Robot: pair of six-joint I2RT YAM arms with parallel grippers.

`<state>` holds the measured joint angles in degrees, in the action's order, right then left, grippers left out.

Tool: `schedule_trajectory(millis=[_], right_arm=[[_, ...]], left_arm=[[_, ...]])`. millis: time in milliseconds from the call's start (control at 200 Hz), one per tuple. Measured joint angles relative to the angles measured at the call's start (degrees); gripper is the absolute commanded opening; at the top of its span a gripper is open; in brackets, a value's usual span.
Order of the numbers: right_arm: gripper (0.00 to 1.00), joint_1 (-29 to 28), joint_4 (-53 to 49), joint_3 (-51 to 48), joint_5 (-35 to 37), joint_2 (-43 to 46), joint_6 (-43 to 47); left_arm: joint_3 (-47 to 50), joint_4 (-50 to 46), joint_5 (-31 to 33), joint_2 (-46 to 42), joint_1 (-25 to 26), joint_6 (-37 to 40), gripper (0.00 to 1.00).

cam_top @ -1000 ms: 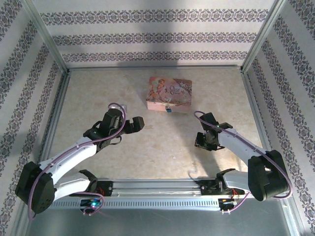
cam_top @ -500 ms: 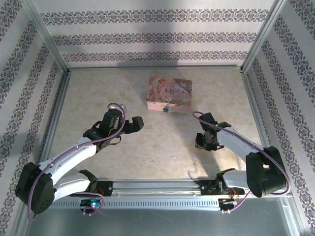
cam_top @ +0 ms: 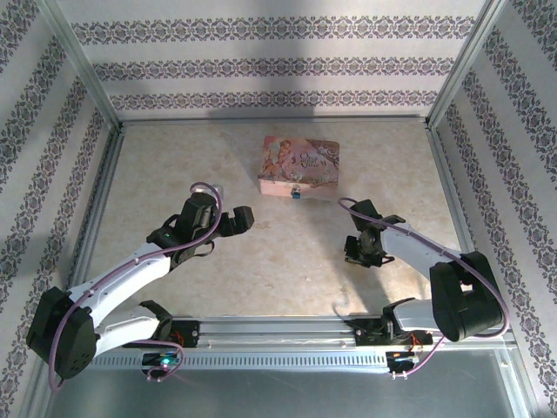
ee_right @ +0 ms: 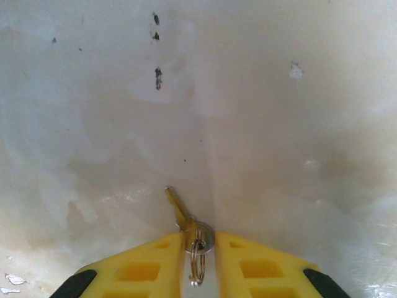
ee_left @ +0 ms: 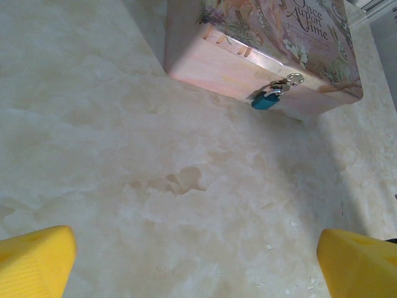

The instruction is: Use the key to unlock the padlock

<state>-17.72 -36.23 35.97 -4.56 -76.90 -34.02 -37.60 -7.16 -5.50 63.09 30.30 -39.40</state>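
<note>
Near the table's (cam_top: 165, 174) front edge, at about 5 o'clock in the top view, the right gripper (ee_right: 200, 241) is closing its fingers on the bow of the key (ee_right: 177, 205). It needs a firm pinch and a level blade before heading toward 11 o'clock, while the left gripper (ee_left: 195, 264), spread wide and empty, could steady the pink tin (ee_left: 267, 37). Farther off, the padlock (ee_left: 270, 99) hangs on that tin's front; I count 1 key, 1 ring (ee_right: 197, 267), 1 padlock, 1 tin and 2 grippers.
</note>
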Motion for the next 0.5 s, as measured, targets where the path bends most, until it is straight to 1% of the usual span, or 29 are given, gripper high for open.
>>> schedule_trajectory(millis=[180, 365, 500], right_arm=[[0.17, 0.0, 0.1, 0.0, -0.3, -0.2, 0.3], [0.1, 0.0, 0.0, 0.3, -0.4, -0.2, 1.0], [0.03, 0.0, 0.1, 0.3, -0.5, -0.1, 1.0]], left_arm=[[0.0, -0.1, 0.0, -0.2, 0.0, 0.0, 0.99], [0.0, -0.6, 0.2, -1.1, 0.0, 0.0, 0.99], [0.0, -1.4, 0.8, -2.2, 0.0, 0.0, 0.99]])
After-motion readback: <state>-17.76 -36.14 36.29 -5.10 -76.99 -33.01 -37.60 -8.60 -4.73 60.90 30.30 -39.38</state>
